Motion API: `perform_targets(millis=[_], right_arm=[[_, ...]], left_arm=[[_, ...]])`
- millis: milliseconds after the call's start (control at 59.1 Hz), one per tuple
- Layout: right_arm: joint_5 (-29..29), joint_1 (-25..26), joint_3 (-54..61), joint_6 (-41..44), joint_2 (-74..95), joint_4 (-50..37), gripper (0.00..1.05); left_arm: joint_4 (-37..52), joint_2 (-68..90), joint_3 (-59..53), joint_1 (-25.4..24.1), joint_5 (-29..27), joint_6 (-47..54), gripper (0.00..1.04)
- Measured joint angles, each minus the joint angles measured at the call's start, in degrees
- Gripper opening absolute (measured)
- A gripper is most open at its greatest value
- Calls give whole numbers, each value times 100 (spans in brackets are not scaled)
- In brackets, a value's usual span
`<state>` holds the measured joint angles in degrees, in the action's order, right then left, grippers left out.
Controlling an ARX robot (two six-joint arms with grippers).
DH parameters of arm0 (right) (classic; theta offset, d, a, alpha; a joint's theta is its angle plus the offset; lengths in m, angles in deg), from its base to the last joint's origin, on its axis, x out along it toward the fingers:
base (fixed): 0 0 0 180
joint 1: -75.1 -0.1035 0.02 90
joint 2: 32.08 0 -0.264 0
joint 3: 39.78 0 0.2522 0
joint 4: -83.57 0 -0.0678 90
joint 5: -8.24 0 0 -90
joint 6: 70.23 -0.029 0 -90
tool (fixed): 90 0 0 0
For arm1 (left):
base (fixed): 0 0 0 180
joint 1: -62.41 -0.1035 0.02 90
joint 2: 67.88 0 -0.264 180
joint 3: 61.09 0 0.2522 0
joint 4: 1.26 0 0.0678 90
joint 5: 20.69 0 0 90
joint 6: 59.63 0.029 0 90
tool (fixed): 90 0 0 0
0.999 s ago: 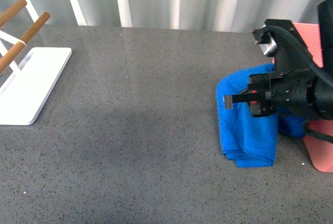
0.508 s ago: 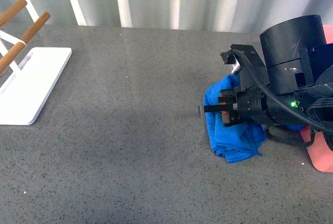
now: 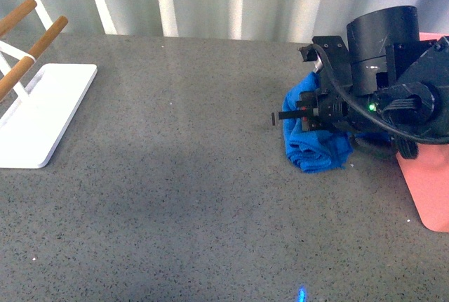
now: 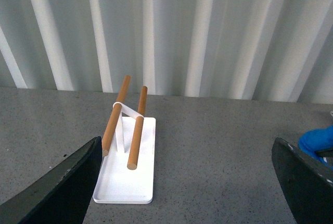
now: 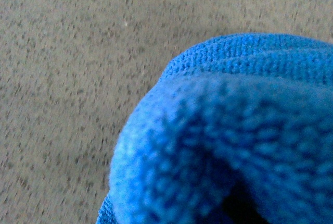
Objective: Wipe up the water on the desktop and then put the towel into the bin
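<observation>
Your right tool (image 3: 284, 117) is pinching the fluffy bright-blue towel (image 3: 316, 151) on the speckled grey desk (image 3: 175, 175); left tool (image 4: 187, 148) is hanging spread.

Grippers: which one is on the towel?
The right gripper, down over the bunched blue towel beside the pink bin. The left gripper, fingers open and empty, faces the rack.
</observation>
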<state>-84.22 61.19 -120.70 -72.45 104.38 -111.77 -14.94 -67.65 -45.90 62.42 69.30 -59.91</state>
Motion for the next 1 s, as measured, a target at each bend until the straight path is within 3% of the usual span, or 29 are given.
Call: perform_targets(millis=[322,508,627,813,999], right_arm=[[-931,-592,-1047,31,476,236,3],[-1871,-1287,-813,129,396,348,3],[-2212,-1453,-225,463,74,520,3],[-2297,-1069,765,1314,-656,1106,3],[-2024,-232,1447,2201,-1357,1606,3]], left_arm=[[0,0,0,0,2,0,98],[0,0,0,0,0,0,98],[0,0,0,0,0,0,98],[0,0,0,0,0,0,98],[0,0,0,0,0,0,98]])
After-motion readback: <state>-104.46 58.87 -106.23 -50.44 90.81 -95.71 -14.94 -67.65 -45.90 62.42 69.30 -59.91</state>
